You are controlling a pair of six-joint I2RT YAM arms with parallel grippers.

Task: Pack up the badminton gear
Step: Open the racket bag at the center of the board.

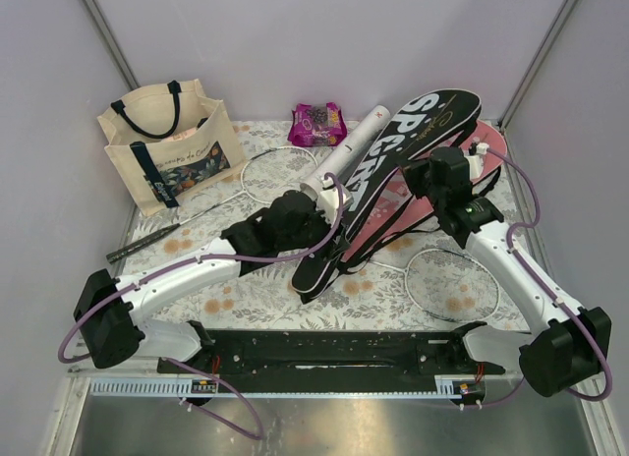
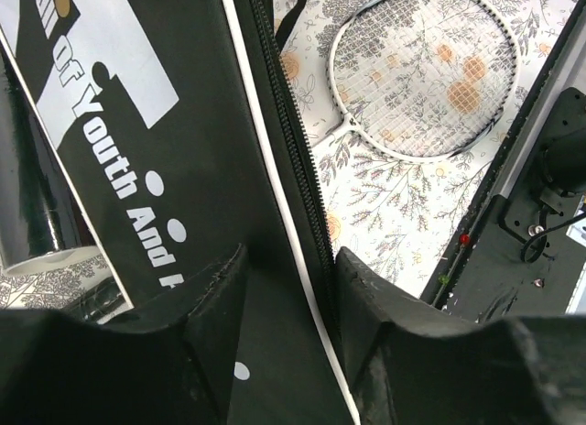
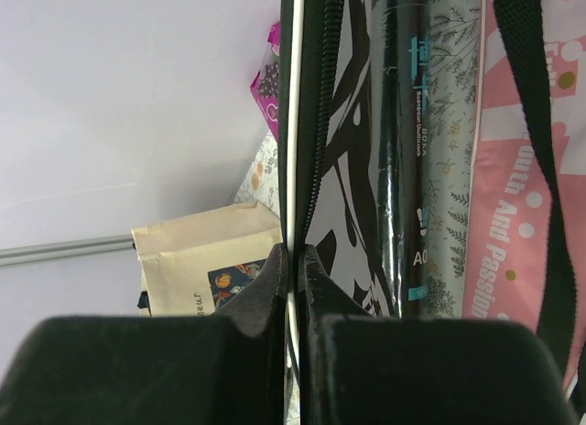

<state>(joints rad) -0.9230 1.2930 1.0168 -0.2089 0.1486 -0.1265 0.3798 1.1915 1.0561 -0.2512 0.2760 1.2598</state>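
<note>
**Right end effector** [image 3: 293, 257]: fingers pressed together on the thin piped rim of the black cover [image 1: 413, 132]. Only the edge is in the grip.

**Left end effector** [image 2: 288, 265]: fingers apart, one on each side of the same cover's zip edge near its narrow end. They are not closed on it.

**Position of the gear:**
- The black cover is held up slantwise over the bench [image 1: 246, 294].
- The pink cover [image 3: 490, 196] lies beside it.
- The black tube [image 3: 403, 168] lies between the two covers in the right wrist view.
- The white tube [image 1: 349, 151] lies just beside the black cover's other long edge.
- One racket [image 2: 421, 72] lies bare on the bench near the cover's narrow end.

Nothing is seen packed. Whether the zip is open cannot be told.

**Risks, as judged:**
1. The right hold is on a narrow rim. A firm pull or lift could let the fabric slide out and drop the cover onto the tubes.
2. With the left fingers unclosed, any lift would be one-sided. The cover would probably hang and twist rather than open at the mouth.
3. If the left fingers close across both layers at the zip, they would pinch the mouth shut against the racket.
4. The black tube is round and close alongside, so dragging the cover could set it rolling.
5. The dark strap lying over the pink cover could snag and drag that cover along.
</note>
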